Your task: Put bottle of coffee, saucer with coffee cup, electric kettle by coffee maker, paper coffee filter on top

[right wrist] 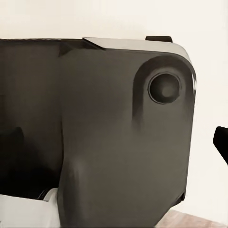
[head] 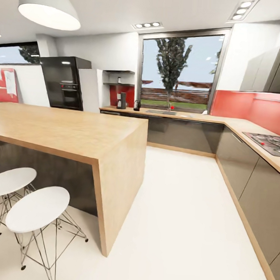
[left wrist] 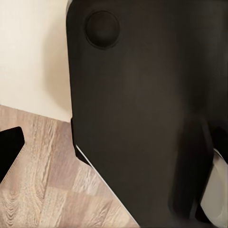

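Setting: the robot stood on the white floor of a simulated kitchen, beside a wooden island with white stools tucked at its near side, apparently in transit, with no task item within reach
Coffee maker: a dark upright appliance stood on the far counter below the kitchen shelf, where the task wants it kept; too small to confirm any detail
Electric kettle: a small dark rounded object just beside the coffee maker was probably the kettle, though distance left that a judgement
Shelf: a pale item sat on the lower shelf board; whether it was the bottle of coffee could not be told
Filter, saucer, cup: none could be made out at this range
Sink: a tap stood before the window, well along the counter from the coffee maker
Hob: a cooktop on the right-hand counter was cut off by the frame edge
Arms: both wrist cameras looked onto dark robot body panels, suggesting the arms were folded in for travel
Jaws: a dark sliver at each wrist view's edge may have been a fingertip, but whether either pair of jaws was spread or pressed together could not be told
Next: judged from here, the base needed to cross to the far counter
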